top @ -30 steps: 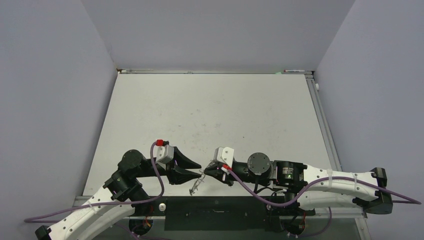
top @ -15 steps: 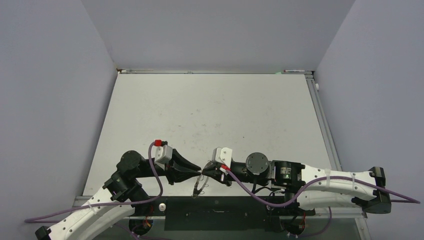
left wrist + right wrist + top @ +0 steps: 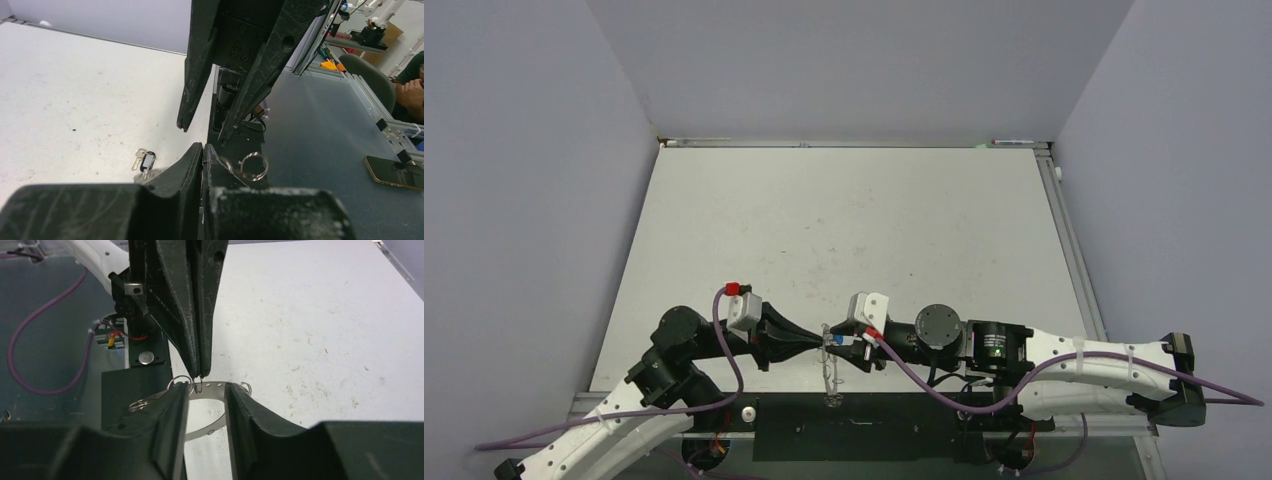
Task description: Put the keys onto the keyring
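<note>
Hanging from the left gripper, whose fingers are pressed together on one small wire loop at its rim, the keyring shows flat-on at the lower centre of the right wrist view. The right gripper meets the left tip to tip at the lower middle of the top view. Its fingers are spread, one to each side of the ring's hole; whether they touch the ring cannot be told. The keys hang above the table, lower left of centre in the left wrist view, apart from both grippers.
</note>
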`<state>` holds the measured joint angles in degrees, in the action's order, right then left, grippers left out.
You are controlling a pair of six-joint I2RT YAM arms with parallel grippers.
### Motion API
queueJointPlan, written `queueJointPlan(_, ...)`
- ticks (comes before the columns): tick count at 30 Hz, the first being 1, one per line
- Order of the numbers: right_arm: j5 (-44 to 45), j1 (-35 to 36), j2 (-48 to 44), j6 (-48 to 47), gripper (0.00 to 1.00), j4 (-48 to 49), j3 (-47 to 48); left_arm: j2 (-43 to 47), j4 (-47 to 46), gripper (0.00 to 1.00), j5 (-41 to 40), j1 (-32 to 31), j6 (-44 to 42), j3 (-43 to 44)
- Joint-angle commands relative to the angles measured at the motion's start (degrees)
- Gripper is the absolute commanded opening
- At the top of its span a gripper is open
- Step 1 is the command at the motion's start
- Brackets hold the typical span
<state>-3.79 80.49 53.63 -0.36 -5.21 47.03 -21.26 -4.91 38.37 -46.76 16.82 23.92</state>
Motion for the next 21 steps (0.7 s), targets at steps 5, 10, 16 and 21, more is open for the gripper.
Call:
queueJointPlan(5, 3.62, 0.56, -1.98, -1.13, 0.56, -5.79, 5.77, 0.74, -0.11, 0.00, -2.01, 0.28, -1.61, 1.29)
queueJointPlan(10, 3.62, 0.56, -0.44, -2.22, 0.54, -8.99, 6.75, 0.33, -0.10, 0.00, -1.54, 0.28, -1.53, 1.23)
queueJointPlan(16, 2.50, 0.48, 0.64, -3.74, 0.49, -7.19, 5.67, 0.15, -0.15, 0.00, -1.43, 0.28, -1.53, 1.21)
queueJointPlan(21, 1.66, 0.37, 2.01, -4.12, 0.47, -3.77, 4.20, -0.01, -0.10, 0.00, -1.38, 0.29, -1.53, 1.21)
